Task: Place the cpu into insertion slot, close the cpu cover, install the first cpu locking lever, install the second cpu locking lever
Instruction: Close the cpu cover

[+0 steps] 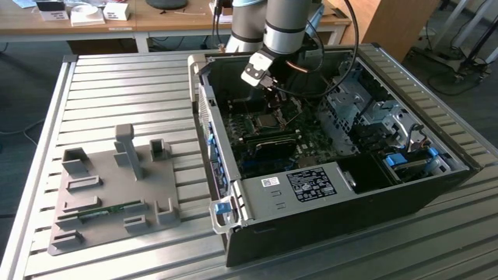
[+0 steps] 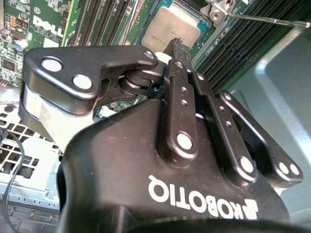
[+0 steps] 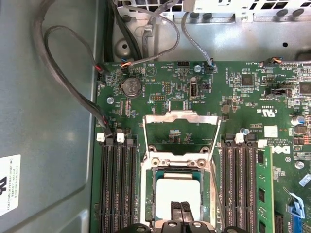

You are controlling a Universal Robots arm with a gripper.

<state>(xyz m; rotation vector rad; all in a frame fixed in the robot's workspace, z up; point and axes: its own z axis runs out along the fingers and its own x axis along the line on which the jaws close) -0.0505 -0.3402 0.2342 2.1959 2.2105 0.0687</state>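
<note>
The cpu (image 3: 177, 191) lies flat, silvery top up, inside the insertion slot (image 3: 148, 194) on the green motherboard. It also appears in the second wrist view (image 2: 170, 28) and in the exterior view (image 1: 267, 121). My gripper (image 3: 181, 209) is shut, its two black fingertips pressed together over the near edge of the cpu. The tip (image 2: 179, 46) sits at or just above the chip; contact cannot be told. The cpu cover (image 3: 181, 115) is swung open, lying back beyond the slot with green board showing through its window. A thin locking lever rod (image 2: 262, 20) sticks out beside the socket.
The arm reaches down into the open black computer case (image 1: 342, 204). Black memory slots (image 3: 116, 184) flank the socket on both sides, and cables (image 3: 63, 73) run along the case wall. A grey fixture plate (image 1: 116, 192) sits on the slatted table at the exterior view's left.
</note>
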